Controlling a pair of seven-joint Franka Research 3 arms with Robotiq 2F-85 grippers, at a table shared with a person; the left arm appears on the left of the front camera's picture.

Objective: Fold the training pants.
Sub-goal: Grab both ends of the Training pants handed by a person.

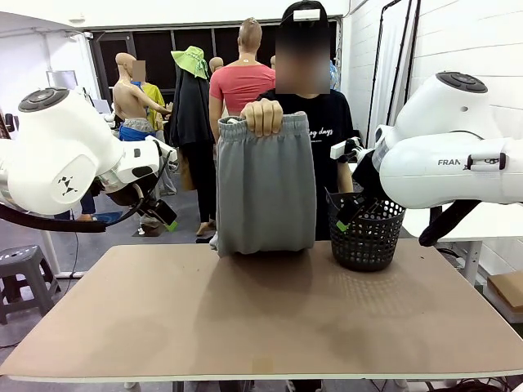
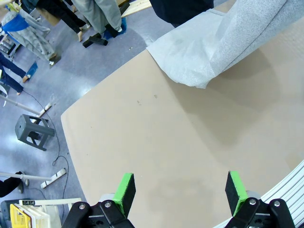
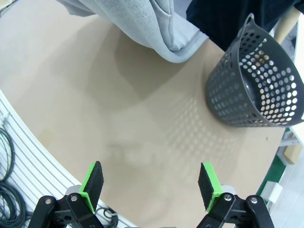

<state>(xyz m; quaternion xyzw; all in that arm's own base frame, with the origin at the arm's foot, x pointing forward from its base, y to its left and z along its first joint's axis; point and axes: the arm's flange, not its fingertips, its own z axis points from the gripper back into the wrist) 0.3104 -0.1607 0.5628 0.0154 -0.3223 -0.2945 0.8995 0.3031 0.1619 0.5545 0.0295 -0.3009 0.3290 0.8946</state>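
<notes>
Grey training pants (image 1: pixel 265 184) are held up by the waistband in a person's hand (image 1: pixel 262 117) at the far side of the table (image 1: pixel 245 327), lower edge reaching down to the tabletop. A black mesh basket (image 1: pixel 366 237) is parked just to their right. The left gripper (image 2: pixel 179 190) and right gripper (image 3: pixel 151 183) are seen hovering over the table, jaws spread wide, nothing gripped.

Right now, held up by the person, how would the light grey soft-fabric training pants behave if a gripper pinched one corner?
Probably floppy: the training pants hang limp from the person's hand, hem hanging smooth over the brown table. Likely light, as fingers over the waistband seem enough. Pinched at a corner, the rest would probably sag and trail.
</notes>
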